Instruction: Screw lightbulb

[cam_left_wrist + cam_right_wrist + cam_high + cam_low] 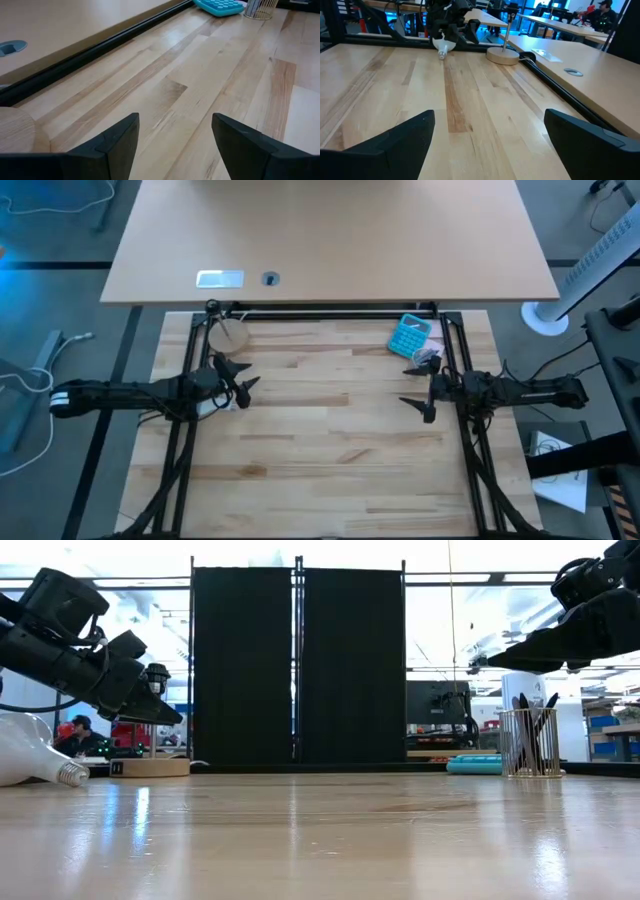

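The white lightbulb [28, 752] lies on its side on the wooden table, its grey screw base [72, 775] pointing toward the table's middle. In the high view the lightbulb [207, 406] shows just under my left arm. My left gripper [243, 377] hangs open above the table, beside and above the bulb, with nothing between its fingers [120, 140]. A round wooden disc with a socket [228, 335] stands at the far left. My right gripper [408, 385] waits open and empty at the right side, above the table.
A teal calculator [408, 335] and a wire pen cup [530, 743] stand at the far right. A black frame rail [330, 312] runs along the table's far edge, with a second desk behind it. Bare wood [330, 440] lies between the arms.
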